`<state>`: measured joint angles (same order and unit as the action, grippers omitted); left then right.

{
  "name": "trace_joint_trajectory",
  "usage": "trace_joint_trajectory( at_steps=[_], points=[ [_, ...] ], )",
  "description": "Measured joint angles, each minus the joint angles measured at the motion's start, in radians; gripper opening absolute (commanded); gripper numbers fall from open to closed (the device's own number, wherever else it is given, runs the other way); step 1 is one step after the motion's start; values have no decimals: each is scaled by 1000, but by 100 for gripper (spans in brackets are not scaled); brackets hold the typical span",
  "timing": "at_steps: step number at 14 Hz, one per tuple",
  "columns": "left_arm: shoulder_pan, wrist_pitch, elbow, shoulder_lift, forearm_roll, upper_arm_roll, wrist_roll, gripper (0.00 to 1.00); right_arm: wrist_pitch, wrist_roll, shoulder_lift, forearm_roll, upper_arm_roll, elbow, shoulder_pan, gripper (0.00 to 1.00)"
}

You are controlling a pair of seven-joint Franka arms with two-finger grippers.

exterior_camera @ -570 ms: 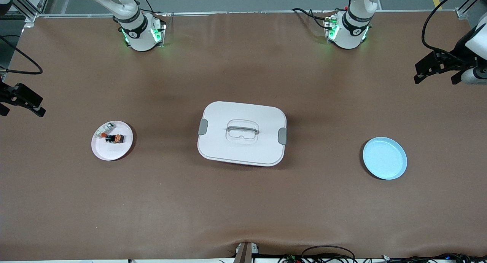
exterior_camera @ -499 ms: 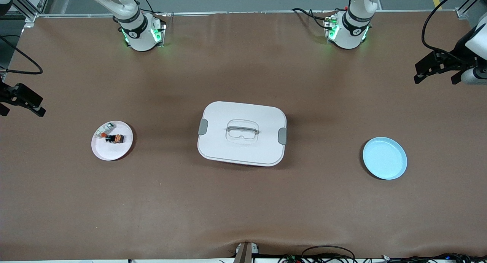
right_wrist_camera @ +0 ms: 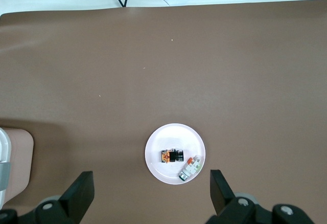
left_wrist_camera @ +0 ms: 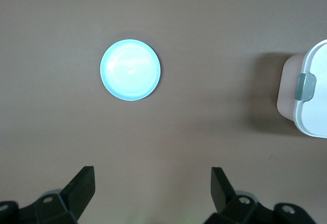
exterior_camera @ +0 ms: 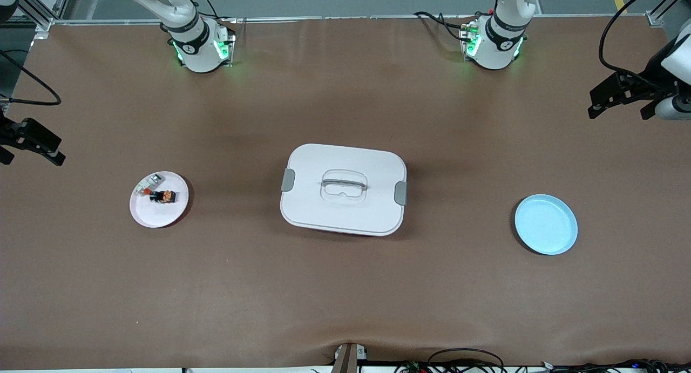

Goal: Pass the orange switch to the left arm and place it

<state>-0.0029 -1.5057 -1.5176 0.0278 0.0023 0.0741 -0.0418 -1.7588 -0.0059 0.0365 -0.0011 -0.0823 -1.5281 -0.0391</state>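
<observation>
The orange switch (exterior_camera: 163, 196) is a tiny black block with orange markings. It lies on a small white plate (exterior_camera: 146, 219) toward the right arm's end of the table; the right wrist view shows the orange switch (right_wrist_camera: 172, 156) on that white plate (right_wrist_camera: 176, 133). The white box (exterior_camera: 343, 189) with grey latches sits mid-table, and the box (left_wrist_camera: 311, 98) also shows in the left wrist view. My right gripper (exterior_camera: 31, 158) hangs open, high over the table edge beside the white plate, and the right gripper (right_wrist_camera: 151, 175) holds nothing. At the other end, my left gripper (exterior_camera: 620, 113) is open and high, and the left gripper (left_wrist_camera: 152, 172) is empty.
A whitish-grey part (exterior_camera: 147, 185) with a red-orange bit shares the white plate with the switch; this whitish-grey part (right_wrist_camera: 189, 168) shows in the right wrist view too. A pale blue plate (exterior_camera: 546, 224) lies bare toward the left arm's end, and the blue plate (left_wrist_camera: 130, 70) appears under the left gripper's camera. Cables run along the table's nearest edge.
</observation>
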Motion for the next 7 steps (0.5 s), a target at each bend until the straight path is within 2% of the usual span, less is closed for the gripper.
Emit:
trace_joint_trajectory(
  at_steps=[7],
  points=[
    [8,3,0,-5,0,-1,0,100,0,-1,0,0,1,0,-1,100]
  ],
)
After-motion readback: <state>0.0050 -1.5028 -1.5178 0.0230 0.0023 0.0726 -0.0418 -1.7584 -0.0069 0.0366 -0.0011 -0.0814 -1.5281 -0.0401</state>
